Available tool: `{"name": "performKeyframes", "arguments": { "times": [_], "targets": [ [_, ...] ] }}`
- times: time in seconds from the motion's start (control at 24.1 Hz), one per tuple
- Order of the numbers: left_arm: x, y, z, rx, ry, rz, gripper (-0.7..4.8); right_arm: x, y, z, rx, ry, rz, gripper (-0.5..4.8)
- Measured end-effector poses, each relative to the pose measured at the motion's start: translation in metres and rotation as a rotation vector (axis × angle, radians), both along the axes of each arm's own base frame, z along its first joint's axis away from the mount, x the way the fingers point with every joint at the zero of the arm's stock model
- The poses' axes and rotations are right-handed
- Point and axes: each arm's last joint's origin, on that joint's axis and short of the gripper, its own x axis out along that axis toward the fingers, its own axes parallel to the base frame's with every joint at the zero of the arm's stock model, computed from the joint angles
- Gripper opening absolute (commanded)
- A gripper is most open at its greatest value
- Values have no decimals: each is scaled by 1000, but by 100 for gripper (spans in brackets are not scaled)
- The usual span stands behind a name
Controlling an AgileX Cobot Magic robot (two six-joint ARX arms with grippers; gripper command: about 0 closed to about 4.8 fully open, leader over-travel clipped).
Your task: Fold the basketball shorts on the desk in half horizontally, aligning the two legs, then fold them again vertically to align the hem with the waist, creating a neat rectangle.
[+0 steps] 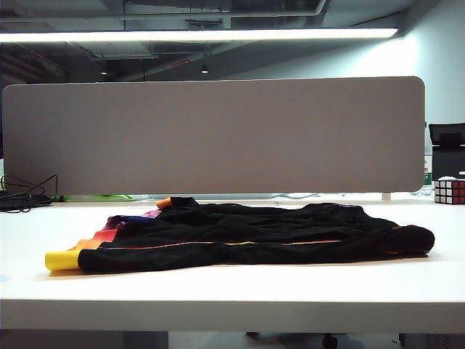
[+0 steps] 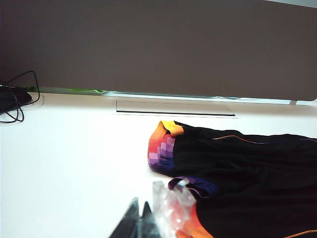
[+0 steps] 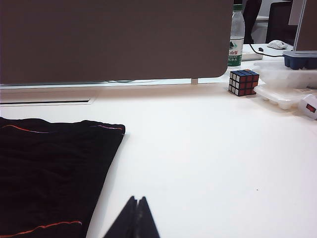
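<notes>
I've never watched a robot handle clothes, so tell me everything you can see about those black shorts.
The black basketball shorts look like soft fabric with thin orange piping. They lie flat and slightly rumpled on the white desk. Yellow, orange, red and purple hem bands are at the left end. Both grippers, left and right, are shut and touch nothing.

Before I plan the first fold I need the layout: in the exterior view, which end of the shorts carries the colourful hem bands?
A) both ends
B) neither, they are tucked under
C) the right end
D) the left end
D: the yellow, orange, red and purple hem sits at the left end of the basketball shorts, while the right end is plain black; both grippers, left gripper and right gripper, are shut and off the fabric.
</notes>
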Motion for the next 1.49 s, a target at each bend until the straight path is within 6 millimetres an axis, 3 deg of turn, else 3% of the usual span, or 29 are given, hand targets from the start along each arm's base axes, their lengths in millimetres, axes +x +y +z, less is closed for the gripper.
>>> {"name": "performKeyframes", "arguments": {
  "times": [0.62, 1.0, 1.33, 1.49],
  "targets": [
    [0, 0, 0, -4, 0, -1, -6, 0, 0, 0, 0, 0, 3, -1],
    [0, -3, 0, -444, 117, -133, -6, -1, 10, 0, 214, 26, 330, -3],
    [9, -9, -10, -525, 313, -172, -6, 7, 9, 5, 304, 128, 308, -3],
    [19, -11, -9, -516, 426, -162, -6, 23, 9, 17, 332, 261, 287, -3]
  ]
}}
